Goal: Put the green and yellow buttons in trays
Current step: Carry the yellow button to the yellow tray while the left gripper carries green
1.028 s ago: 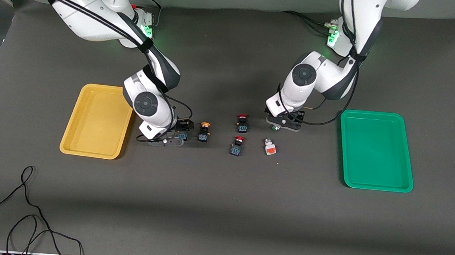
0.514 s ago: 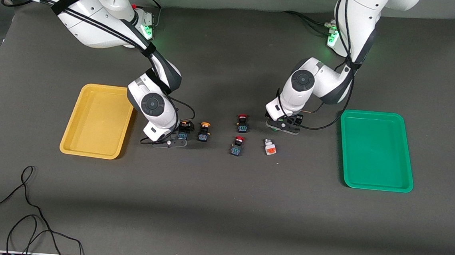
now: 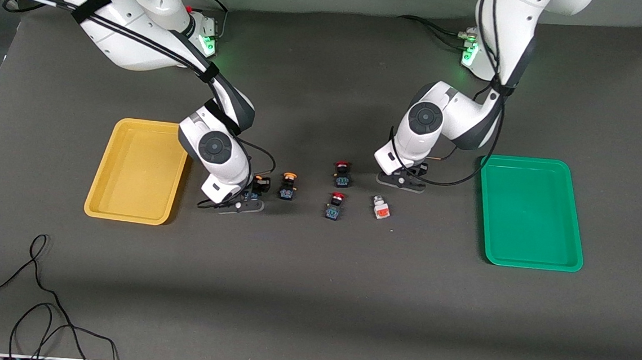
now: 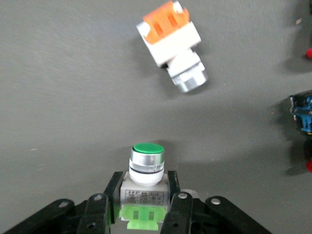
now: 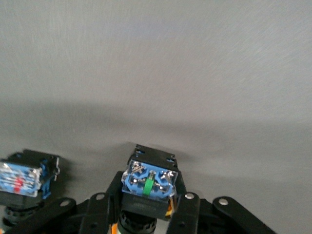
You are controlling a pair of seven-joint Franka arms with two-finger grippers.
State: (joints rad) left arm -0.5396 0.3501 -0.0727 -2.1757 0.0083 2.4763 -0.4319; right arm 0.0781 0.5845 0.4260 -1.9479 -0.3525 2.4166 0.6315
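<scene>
Gripping on both sides now, yet both trays, yellow (image 3: 138, 170) and green (image 3: 530, 211), sit bare, so no drop made. Left tool (image 4: 139, 214) down on the desk near the green tray, clamped on the white-grey, green-faced button (image 4: 146, 168); right tool (image 5: 146, 212) low beside the yellow tray, pinching a black-bodied button (image 5: 148, 183). Second yellow-capped button (image 3: 288, 186) waiting just beside it.

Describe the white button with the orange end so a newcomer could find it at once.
Start at the green tray and look toward the middle of the table. The white button with the orange end lies there, nearer the front camera than the left tool. Its neighbours have black bodies and red caps.
</scene>
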